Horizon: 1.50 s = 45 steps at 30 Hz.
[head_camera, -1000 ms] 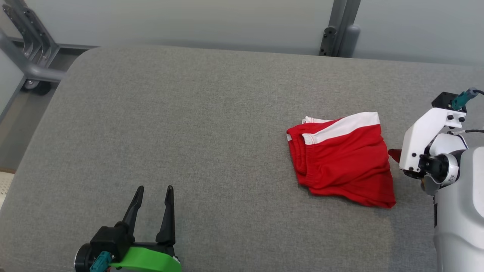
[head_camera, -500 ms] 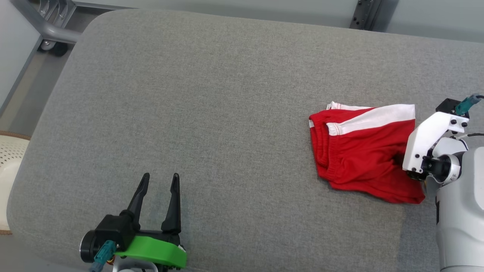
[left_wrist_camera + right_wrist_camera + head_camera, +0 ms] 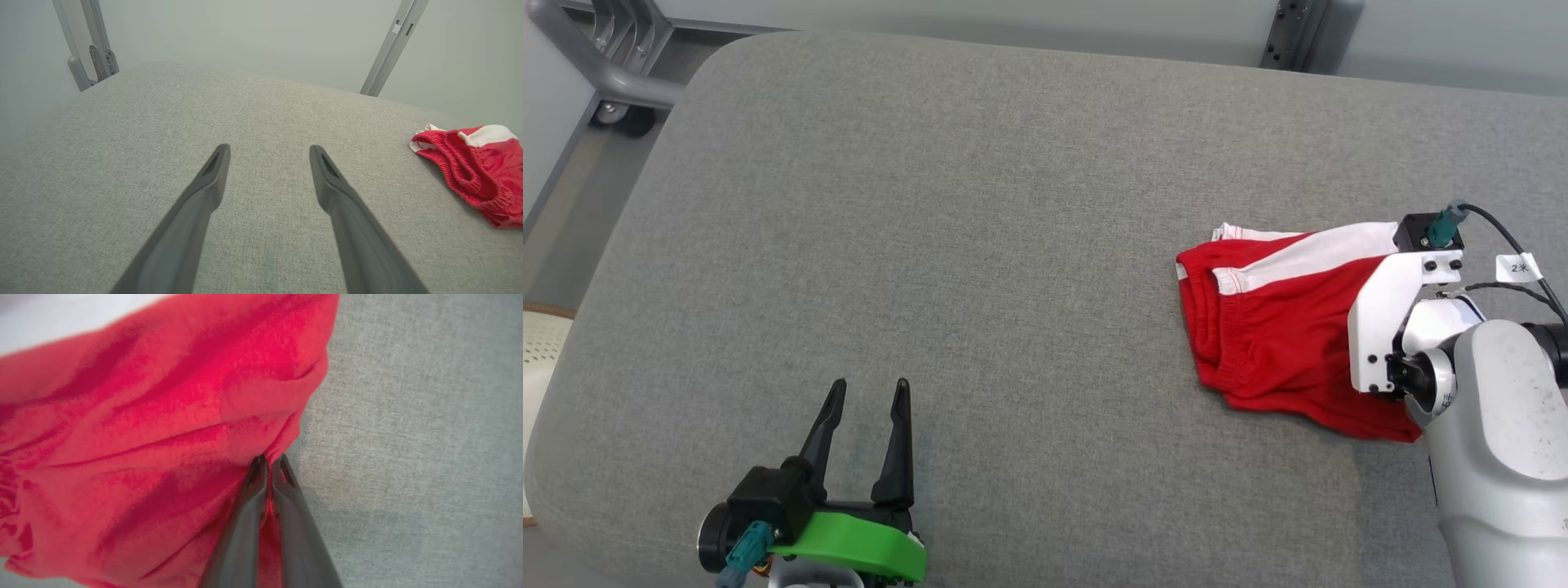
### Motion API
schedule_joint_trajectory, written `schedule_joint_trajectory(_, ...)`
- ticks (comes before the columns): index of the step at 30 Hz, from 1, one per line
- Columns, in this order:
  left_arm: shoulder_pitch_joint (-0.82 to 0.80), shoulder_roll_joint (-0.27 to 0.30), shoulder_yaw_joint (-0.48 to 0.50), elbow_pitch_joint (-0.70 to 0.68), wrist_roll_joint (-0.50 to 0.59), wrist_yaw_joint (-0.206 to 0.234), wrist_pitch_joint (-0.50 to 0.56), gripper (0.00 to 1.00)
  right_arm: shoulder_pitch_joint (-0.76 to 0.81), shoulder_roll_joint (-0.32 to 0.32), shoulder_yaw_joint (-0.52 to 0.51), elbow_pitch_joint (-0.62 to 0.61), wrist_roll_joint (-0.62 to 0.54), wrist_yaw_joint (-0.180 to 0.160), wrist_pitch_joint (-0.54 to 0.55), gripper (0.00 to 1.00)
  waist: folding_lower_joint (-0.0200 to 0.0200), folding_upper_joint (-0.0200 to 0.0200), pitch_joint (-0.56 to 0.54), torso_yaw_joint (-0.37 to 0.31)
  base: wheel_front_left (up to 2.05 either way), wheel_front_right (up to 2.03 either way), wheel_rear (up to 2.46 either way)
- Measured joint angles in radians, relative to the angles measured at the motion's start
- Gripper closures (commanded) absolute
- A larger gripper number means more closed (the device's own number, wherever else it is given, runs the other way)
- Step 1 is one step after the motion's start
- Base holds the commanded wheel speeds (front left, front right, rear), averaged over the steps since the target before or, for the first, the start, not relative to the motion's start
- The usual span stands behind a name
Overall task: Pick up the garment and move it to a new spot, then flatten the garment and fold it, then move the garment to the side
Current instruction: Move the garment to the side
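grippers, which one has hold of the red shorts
The right gripper: it is shut on a fold at the edge of the shorts. The left gripper stands open over the grey surface, well apart from them.

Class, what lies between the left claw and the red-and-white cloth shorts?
Only bare grey fabric surface, from left claw to shorts, in the head view.
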<state>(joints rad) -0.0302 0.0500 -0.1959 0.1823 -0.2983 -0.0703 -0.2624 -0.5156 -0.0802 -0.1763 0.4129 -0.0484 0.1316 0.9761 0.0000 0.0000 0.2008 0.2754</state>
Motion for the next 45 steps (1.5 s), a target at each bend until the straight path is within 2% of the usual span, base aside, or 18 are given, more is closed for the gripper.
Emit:
schedule_joint_trajectory(4,0.013,0.000,0.003,-0.001,-0.006,0.002,0.000,0.00,-0.005,-0.061,0.109,-0.043,0.025,0.000,0.011,1.00,0.0000,0.0000,-0.015,-0.018,0.00,0.00,0.00)
schedule_joint_trajectory(8,0.025,0.000,0.013,-0.006,-0.009,0.006,0.000,0.00,-0.024,-0.127,0.230,-0.113,0.100,0.000,0.046,1.00,0.0000,0.0000,-0.031,-0.048,0.00,0.00,0.00)
schedule_joint_trajectory(17,0.045,0.000,0.023,-0.016,-0.023,0.010,0.000,0.00,-0.049,-0.278,0.437,-0.270,0.253,0.000,0.143,1.00,0.0000,0.0000,-0.064,-0.153,0.00,0.00,0.00)
schedule_joint_trajectory(25,0.038,0.000,0.020,-0.021,-0.023,0.013,0.000,0.00,-0.114,-0.421,0.518,-0.342,0.303,0.000,0.163,1.00,0.0000,0.0000,-0.069,-0.255,0.00,0.00,0.00)
schedule_joint_trajectory(30,0.024,0.000,0.032,-0.017,-0.006,0.007,0.000,0.00,-0.126,-0.474,0.481,-0.328,0.311,0.000,0.153,1.00,0.0000,0.0000,-0.053,-0.306,0.00,0.00,0.00)
schedule_joint_trajectory(37,0.014,0.000,0.054,-0.012,0.024,-0.010,0.000,0.00,-0.102,-0.406,0.314,-0.303,0.295,0.000,0.131,1.00,0.0000,0.0000,-0.022,-0.352,0.00,0.00,0.00)
schedule_joint_trajectory(45,0.000,0.000,0.070,-0.009,0.068,-0.029,0.000,0.00,-0.061,-0.393,0.140,-0.262,0.215,0.000,0.087,1.00,0.0000,0.0000,0.006,-0.383,0.00,0.00,0.00)
